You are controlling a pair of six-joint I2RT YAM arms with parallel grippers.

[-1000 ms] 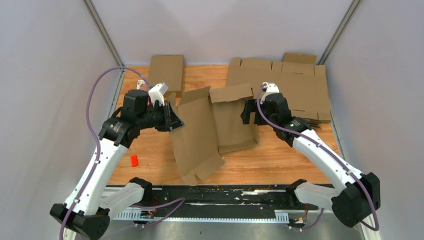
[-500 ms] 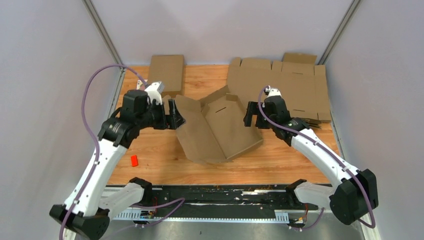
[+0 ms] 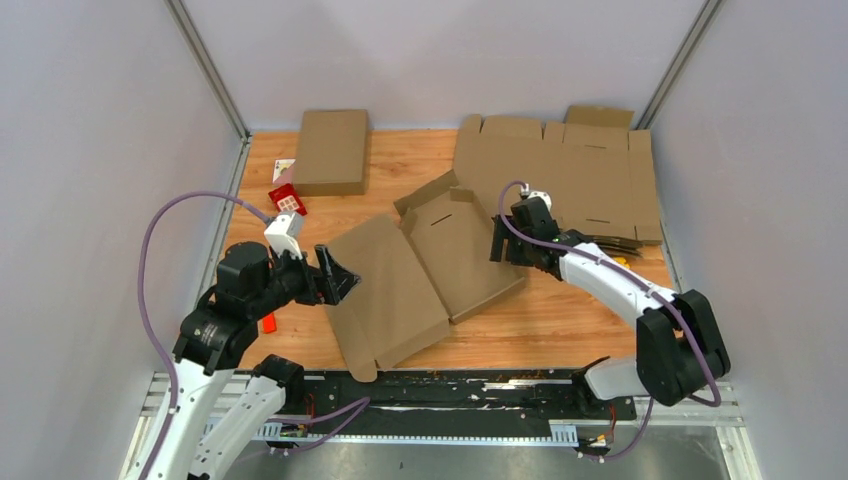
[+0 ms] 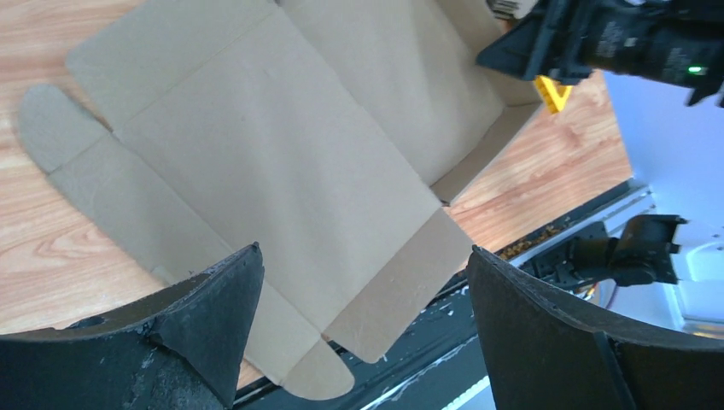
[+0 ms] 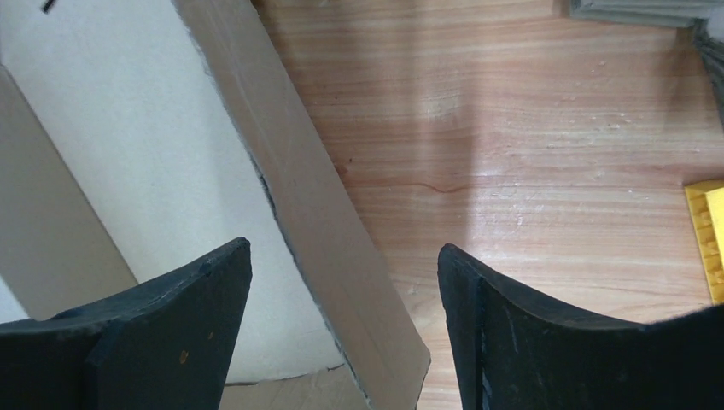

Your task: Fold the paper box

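Paper box (image 3: 400, 280): laid opened out on the desk (image 3: 560, 320), at the centre, between the two arms. Its near corner reaches close to the desk's near edge.
Box panels: the left panel lies flat. The right panel carries a slot and far flaps that are turned up slightly. In the right wrist view, the right side strip of the box (image 5: 102, 154) is seen tilted up from the wood.
Left hand (image 3: 340, 275): held off the box's left edge, above the desk. In the left wrist view, the hand (image 4: 363, 256) is spread wide, with nothing between its fingers (image 4: 196, 325). The box (image 4: 273, 162) is seen lying beyond them.
Right hand (image 3: 497, 238): positioned at the box's right edge. In the right wrist view, the hand (image 5: 343, 248) is spread, and the side strip's edge lies within the gap. It is not pinched by the fingers (image 5: 512, 342).
Pile of blanks (image 3: 580, 170): stacked flat at the far right of the desk, well apart from the box's left half.
Closed brown carton (image 3: 332, 150): placed at the far left corner.
Red packet (image 3: 288, 198): located just near of the carton.
Small red piece (image 3: 268, 322): seen beside the left arm, partly hidden.
Yellow piece (image 5: 707, 243): located on the wood to the right of the right hand.
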